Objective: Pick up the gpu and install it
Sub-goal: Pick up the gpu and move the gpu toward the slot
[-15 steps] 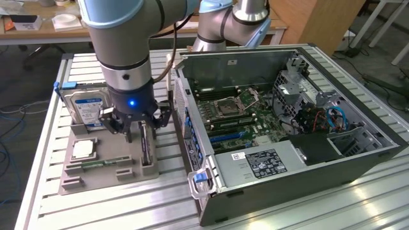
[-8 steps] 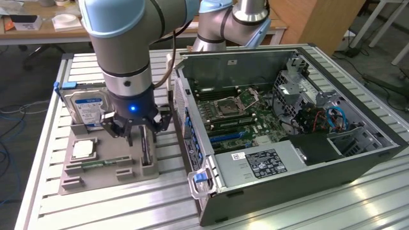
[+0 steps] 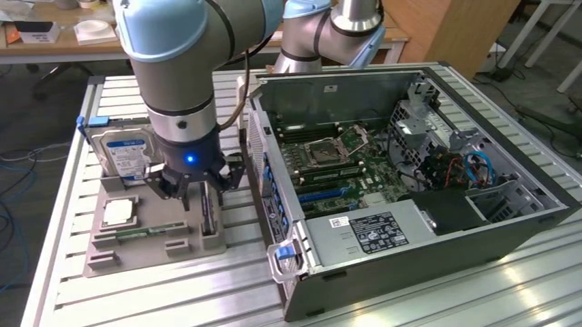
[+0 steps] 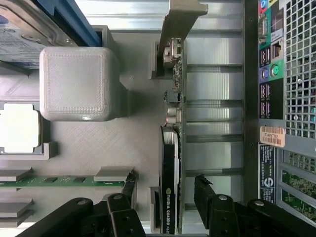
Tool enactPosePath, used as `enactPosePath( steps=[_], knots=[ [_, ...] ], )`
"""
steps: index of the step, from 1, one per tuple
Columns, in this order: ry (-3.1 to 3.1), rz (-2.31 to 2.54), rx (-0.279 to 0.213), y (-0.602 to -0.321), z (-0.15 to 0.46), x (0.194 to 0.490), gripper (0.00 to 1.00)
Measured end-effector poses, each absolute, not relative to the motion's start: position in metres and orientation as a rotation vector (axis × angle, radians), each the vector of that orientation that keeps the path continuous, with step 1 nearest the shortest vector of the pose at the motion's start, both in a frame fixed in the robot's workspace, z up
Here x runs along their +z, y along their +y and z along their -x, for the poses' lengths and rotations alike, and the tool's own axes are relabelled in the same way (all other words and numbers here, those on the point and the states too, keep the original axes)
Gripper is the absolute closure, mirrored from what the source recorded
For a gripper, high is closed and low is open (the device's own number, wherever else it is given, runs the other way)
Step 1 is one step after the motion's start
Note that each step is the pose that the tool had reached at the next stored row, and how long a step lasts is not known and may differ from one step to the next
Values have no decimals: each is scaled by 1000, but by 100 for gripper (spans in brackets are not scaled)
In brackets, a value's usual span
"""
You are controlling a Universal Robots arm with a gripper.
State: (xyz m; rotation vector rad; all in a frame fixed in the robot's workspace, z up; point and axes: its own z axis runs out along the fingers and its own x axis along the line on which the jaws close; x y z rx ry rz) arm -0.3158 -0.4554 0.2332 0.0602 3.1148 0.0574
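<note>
Here the gripper (image 4: 164,183) hangs released, its jaws spread wide on either side of the gpu (image 4: 169,153), not touching it; the gpu stands on edge in a slot of the grey tray (image 3: 136,255), beside the open computer case (image 3: 409,231)

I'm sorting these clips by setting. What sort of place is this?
Probably a robotics lab or workshop test bench: a robot arm works over a slatted metal table that carries an open computer case and a grey parts holder, with a cluttered wooden desk behind.
</note>
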Motion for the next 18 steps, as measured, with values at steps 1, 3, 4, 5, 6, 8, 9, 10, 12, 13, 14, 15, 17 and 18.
enactPosePath(
  steps=[1, 3, 4, 5, 6, 8, 9, 10, 12, 13, 14, 15, 17, 18],
  knots=[
    [3115, -60, 58, -454, 316, 233, 41],
    [3115, -60, 58, -450, 316, 233, 41],
    [3115, -60, 58, -448, 316, 232, 41],
    [3115, -60, 58, -447, 316, 232, 41],
    [3115, -60, 58, -446, 316, 231, 41],
    [3115, -60, 58, -444, 316, 230, 41],
    [3115, -60, 58, -443, 316, 230, 41],
    [3115, -60, 58, -442, 316, 229, 41],
    [3115, -59, 58, -441, 316, 228, 41],
    [3115, -59, 58, -440, 316, 227, 41],
    [3115, -59, 58, -439, 316, 227, 41],
    [3115, -59, 58, -439, 316, 226, 41],
    [3115, -59, 58, -439, 315, 226, 41],
    [3115, -59, 58, -439, 315, 226, 41]
  ],
)
